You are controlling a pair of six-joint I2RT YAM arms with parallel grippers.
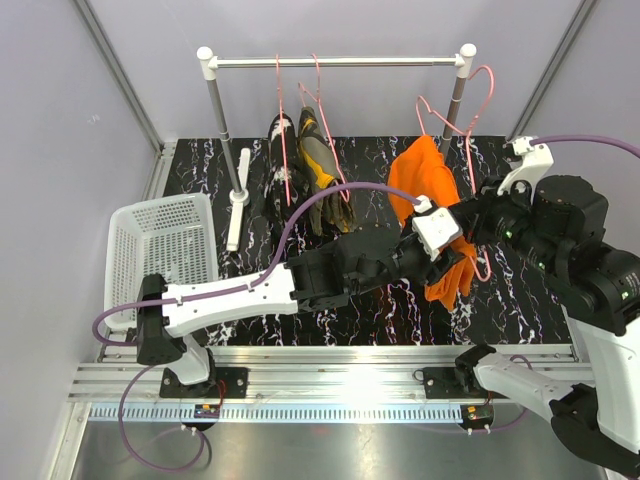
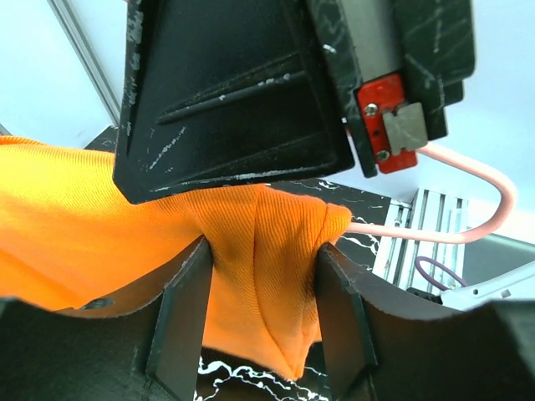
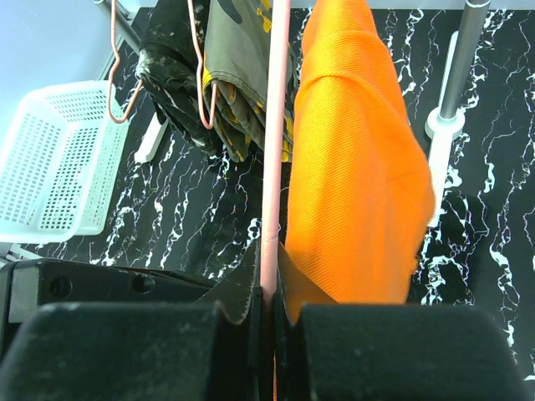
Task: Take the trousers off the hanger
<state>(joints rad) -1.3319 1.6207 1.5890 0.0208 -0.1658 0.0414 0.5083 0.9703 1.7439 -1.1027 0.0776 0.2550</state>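
The bright orange trousers [image 1: 425,185] hang on a pink hanger [image 1: 470,150] at the right of the rack. My left gripper [image 1: 452,238] is closing on a bunched fold of the orange cloth [image 2: 263,276], one finger [image 2: 188,317] on each side. My right gripper [image 3: 267,288] is shut on the hanger's pink wire [image 3: 272,150], right beside the orange trousers [image 3: 359,167]. The dark olive trousers [image 1: 320,160] and the black speckled trousers [image 1: 280,150] hang on two other pink hangers from the rail [image 1: 335,62]. Both also show in the right wrist view: the olive trousers [image 3: 238,67] and the black trousers [image 3: 171,58].
A white plastic basket [image 1: 150,250] stands at the left edge of the black marbled table [image 1: 380,310]. The rack's posts [image 1: 222,110] rise at the back. The right gripper's body [image 2: 251,92] hangs close above my left fingers. The rack post [image 3: 460,58] is right of the orange cloth.
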